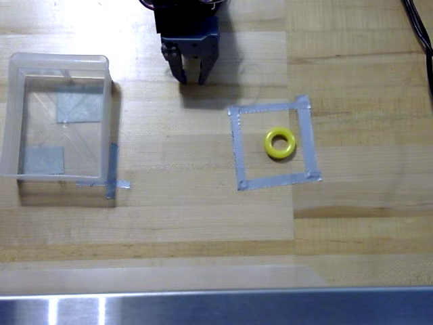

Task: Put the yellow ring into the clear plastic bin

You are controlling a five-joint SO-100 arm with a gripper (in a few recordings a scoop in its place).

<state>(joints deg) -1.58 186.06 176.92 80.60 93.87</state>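
Observation:
In the overhead view the yellow ring (279,143) lies flat on the wooden table inside a square outline of grey tape (273,143), right of centre. The clear plastic bin (20,118) stands at the left, empty, with grey tape patches showing through its bottom. My gripper (192,80) hangs at the top centre, fingers pointing down the picture and close together, with nothing between them. It is well above and left of the ring, and right of the bin.
A metal strip (216,308) runs along the table's front edge. Black cables (421,30) hang at the top right corner. Grey tape strips (110,177) lie by the bin's lower right corner.

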